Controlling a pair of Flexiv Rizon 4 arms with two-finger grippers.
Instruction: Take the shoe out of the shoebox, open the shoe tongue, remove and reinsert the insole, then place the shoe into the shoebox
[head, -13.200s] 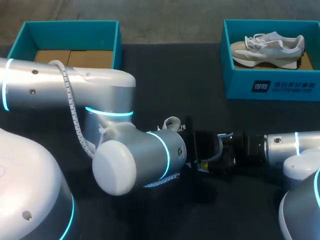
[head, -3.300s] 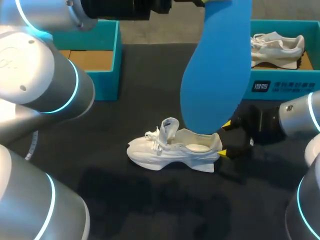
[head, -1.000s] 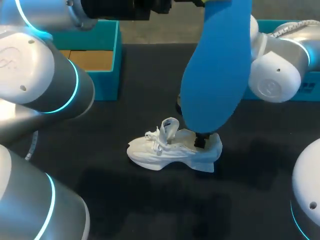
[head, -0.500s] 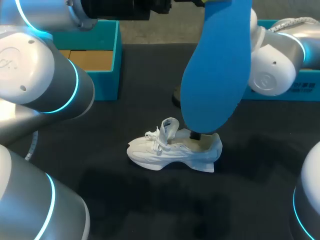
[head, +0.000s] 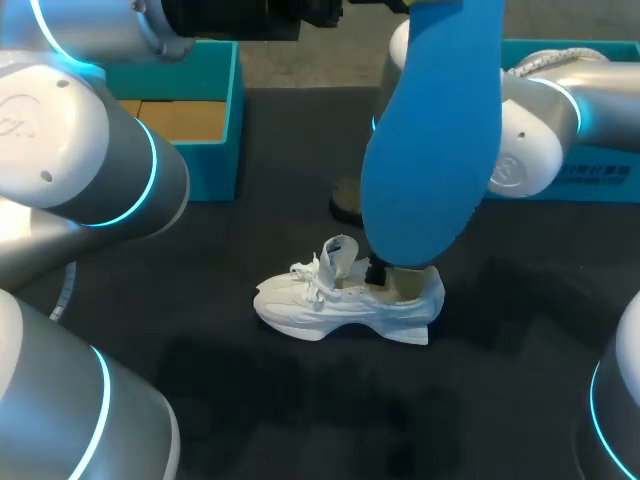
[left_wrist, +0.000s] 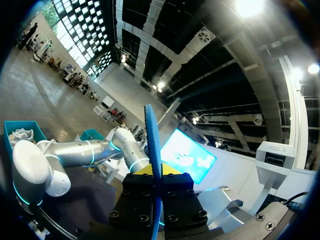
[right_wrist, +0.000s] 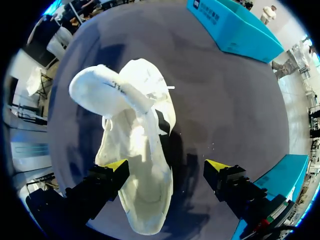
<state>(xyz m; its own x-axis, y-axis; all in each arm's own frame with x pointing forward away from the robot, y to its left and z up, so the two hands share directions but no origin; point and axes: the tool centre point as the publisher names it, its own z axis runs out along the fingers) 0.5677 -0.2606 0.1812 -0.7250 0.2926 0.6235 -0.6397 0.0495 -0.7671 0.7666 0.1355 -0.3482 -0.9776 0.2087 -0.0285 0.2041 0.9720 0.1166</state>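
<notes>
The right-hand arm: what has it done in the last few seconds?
The right arm drew away from the heel of the shoe, swung up and over, and its open right gripper now hangs above it. The left gripper kept the blue insole held high; the shoe stayed put.

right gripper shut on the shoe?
No: the right gripper is open, with one finger over the shoe and the other well clear of it.

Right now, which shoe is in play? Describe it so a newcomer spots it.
On the black table, nearer me than the teal boxes, a white shoe lies below the raised blue insole. The other shoe sits in a box; this one is out on the table, tongue flipped up.
</notes>
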